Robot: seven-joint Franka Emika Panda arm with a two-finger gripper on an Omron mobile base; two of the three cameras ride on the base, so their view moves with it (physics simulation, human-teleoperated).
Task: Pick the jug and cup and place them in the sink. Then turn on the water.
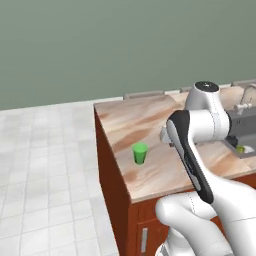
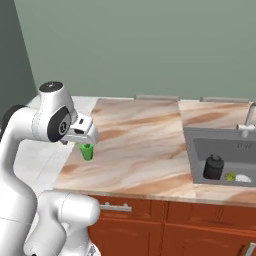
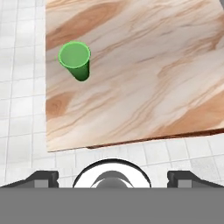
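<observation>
The small bright green cup (image 3: pixel 75 60) stands upright on the marble-patterned counter near its left end, also seen as the cup (image 1: pixel 140 153) and the cup (image 2: pixel 87 151). My gripper (image 3: pixel 112 176) hovers above the counter's front edge, short of the cup and to its right in the hand view. Its fingertips (image 3: pixel 43 177) stand wide apart, open, with nothing between them. The dark jug (image 2: pixel 214 167) stands upright inside the sink (image 2: pixel 225 145) at the right. The silver faucet (image 2: pixel 248 120) rises behind the basin, and no water is in view at it.
A tiny yellow-green lump (image 2: pixel 229 176) and the white drain (image 2: pixel 243 178) lie on the sink floor beside the jug. The counter (image 2: pixel 145 145) ends at its left over white floor tiles (image 1: pixel 45 175). Brown cabinet fronts (image 2: pixel 150 220) run below.
</observation>
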